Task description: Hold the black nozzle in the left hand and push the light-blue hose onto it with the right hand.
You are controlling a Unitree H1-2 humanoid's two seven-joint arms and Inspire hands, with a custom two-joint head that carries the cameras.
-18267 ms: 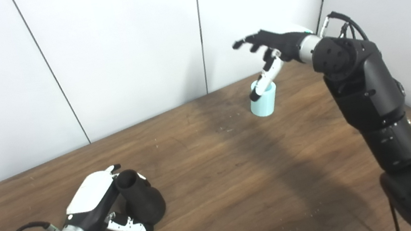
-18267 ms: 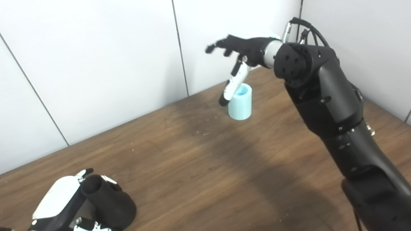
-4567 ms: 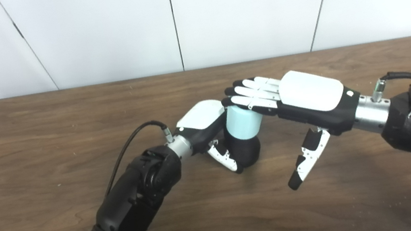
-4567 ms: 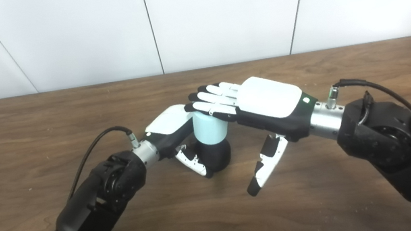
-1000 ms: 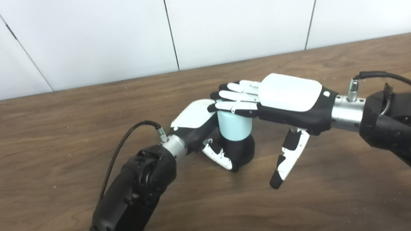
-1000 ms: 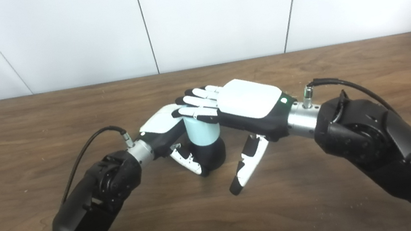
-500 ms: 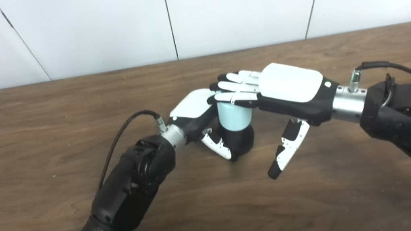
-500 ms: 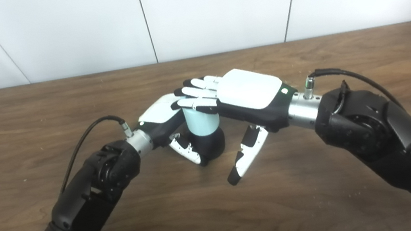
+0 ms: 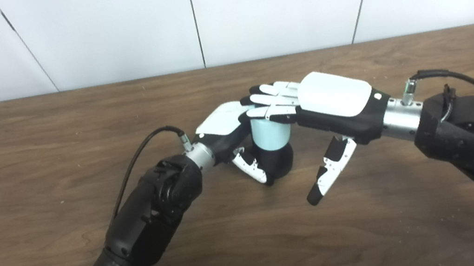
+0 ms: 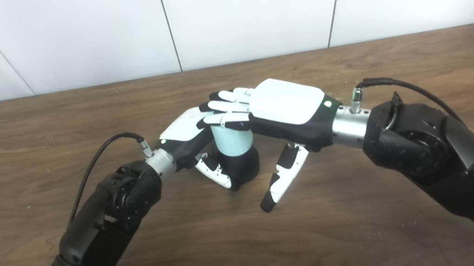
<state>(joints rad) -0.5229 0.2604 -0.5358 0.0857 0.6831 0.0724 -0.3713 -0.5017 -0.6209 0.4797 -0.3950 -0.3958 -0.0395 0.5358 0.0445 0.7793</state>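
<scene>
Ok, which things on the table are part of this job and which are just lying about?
Part of the job:
- black nozzle, gripped by the left hand
- light-blue hose, seated on the nozzle
- right hand, fingers flat on the hose top

Lying about:
- nothing else on the table

The hose (image 9: pixel 270 133) is pale blue over a black nozzle (image 9: pixel 280 163). Both the left hand (image 9: pixel 228 129) and right hand (image 9: pixel 331 102) have white backs on black. The bench (image 9: pixel 30 135) is dark brown woodgrain, perhaps faintly speckled.
</scene>
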